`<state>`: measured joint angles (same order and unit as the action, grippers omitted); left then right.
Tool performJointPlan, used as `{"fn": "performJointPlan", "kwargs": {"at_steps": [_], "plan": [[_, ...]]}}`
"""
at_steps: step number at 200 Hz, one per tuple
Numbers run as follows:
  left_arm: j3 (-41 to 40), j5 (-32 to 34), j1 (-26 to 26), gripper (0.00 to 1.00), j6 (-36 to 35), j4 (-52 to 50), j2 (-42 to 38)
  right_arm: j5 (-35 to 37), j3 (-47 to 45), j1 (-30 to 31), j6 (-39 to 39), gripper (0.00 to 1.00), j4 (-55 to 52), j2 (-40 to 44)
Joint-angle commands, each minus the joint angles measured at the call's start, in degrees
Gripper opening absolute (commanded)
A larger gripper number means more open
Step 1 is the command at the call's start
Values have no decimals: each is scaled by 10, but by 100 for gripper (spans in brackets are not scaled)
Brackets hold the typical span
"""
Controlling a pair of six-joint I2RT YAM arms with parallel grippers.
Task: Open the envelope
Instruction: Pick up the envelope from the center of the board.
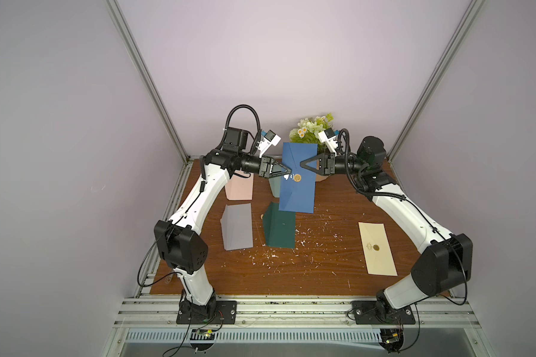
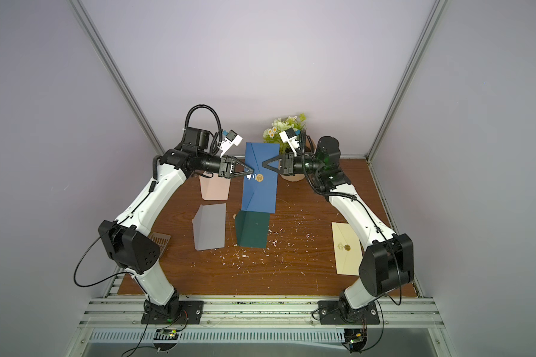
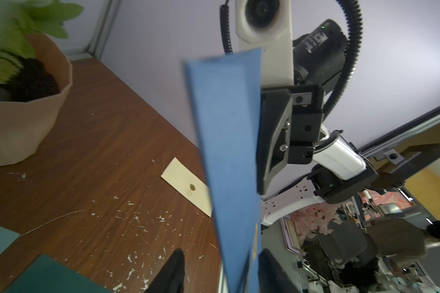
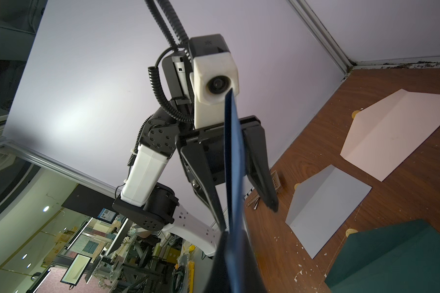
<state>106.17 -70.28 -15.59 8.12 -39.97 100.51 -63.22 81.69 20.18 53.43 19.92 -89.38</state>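
– Progress on the opening, how is it looking?
– Barely beginning, I'd judge. The dark blue paper envelope [image 1: 297,191] is hanging upright in the air over the 12 o'clock part of the brown wooden table [image 1: 291,278]. Its flap seems to be lying shut, with the round gold wax seal [image 1: 297,178] sitting on its tip.
– Who is holding it?
– The right gripper [image 1: 302,163] is pinching it from 3 o'clock, jaws closed on the paper. The left gripper [image 1: 288,171] is straddling the 9 o'clock edge, jaws standing apart, gripping nothing.
– Anything showing inside?
– Nothing; it is hiding its contents. The pale pink envelope [image 1: 239,190] at 10 o'clock, grey envelope [image 1: 237,228] at 9 and dark green envelope [image 1: 279,230] near centre are lying with flaps raised, showing nothing inside. The cream envelope [image 1: 378,250] at 4 o'clock is lying sealed. The tan faceted pot [image 3: 23,126] at 1 o'clock is holding a green plant [image 1: 311,126] with white flowers.
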Motion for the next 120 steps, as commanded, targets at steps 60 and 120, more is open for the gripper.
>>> {"fn": "performJointPlan", "kwargs": {"at_steps": [60,120], "plan": [[-57,482,20,57,22,16,-130,122,109,2,-110,0,-201,-12],[-207,707,-80,63,15,192,-267,241,206,29,-95,0,-309,-70]]}}
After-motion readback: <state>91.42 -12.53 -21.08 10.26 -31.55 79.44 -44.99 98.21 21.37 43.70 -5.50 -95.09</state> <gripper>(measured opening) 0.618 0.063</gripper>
